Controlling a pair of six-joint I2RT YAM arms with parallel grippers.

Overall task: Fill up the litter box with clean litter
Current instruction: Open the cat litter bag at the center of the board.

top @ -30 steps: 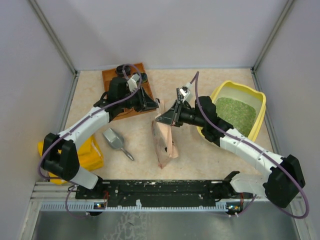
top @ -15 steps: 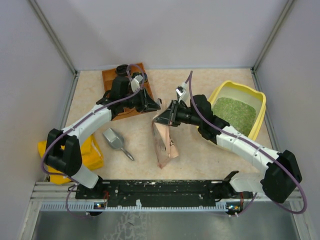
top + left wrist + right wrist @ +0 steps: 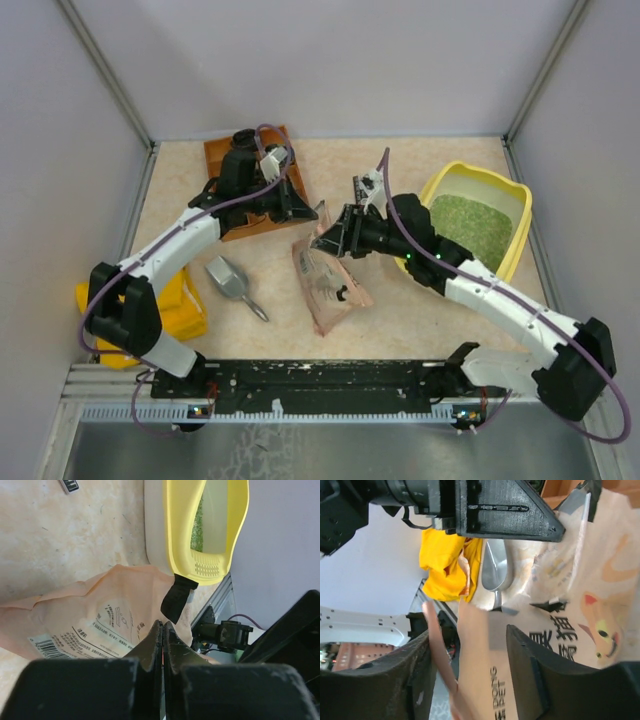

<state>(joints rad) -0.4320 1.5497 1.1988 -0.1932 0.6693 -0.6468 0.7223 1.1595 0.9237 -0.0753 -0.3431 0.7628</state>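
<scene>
The pink pouch (image 3: 328,285) looks soft and saggy, probably best pinched at its top edge. The left gripper (image 3: 162,627) is closed tight, and the right gripper (image 3: 469,635) has its jaws apart.

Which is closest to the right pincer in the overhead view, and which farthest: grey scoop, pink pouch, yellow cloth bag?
1. The pink pouch, at the right pincer tips.
2. The grey scoop, farther to the left.
3. The yellow cloth bag, at the far left near corner.
</scene>
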